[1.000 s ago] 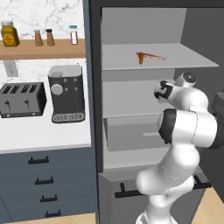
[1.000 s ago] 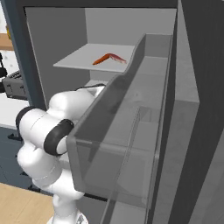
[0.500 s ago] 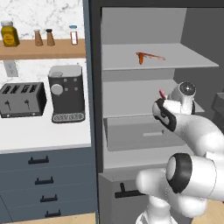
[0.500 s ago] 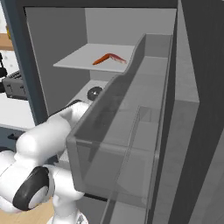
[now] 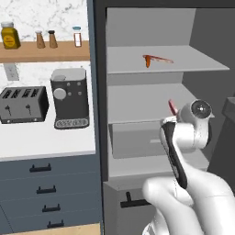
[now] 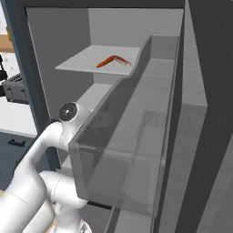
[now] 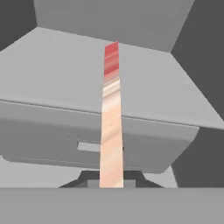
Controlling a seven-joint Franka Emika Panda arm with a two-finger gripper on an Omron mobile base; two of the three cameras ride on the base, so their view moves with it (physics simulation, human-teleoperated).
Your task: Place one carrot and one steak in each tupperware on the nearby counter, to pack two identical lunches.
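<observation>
The claw (image 7: 111,186) is clamped on one steak (image 7: 111,131), whose long axis runs straight out from the fingertips toward the fridge shelves. The table (image 5: 43,147) lies well to the left, so the carry must swing that way.

Nothing readable anywhere here, honestly. The jar (image 5: 10,36) on the wooden shelf (image 5: 43,51) has a pale patch on its front that could be a label, but it's too blurry to make out any letters. The small shakers (image 5: 46,39) beside it are plain. The coffee machine (image 5: 69,97) and toaster (image 5: 23,104) carry no brand marks or numbers I can read.
</observation>
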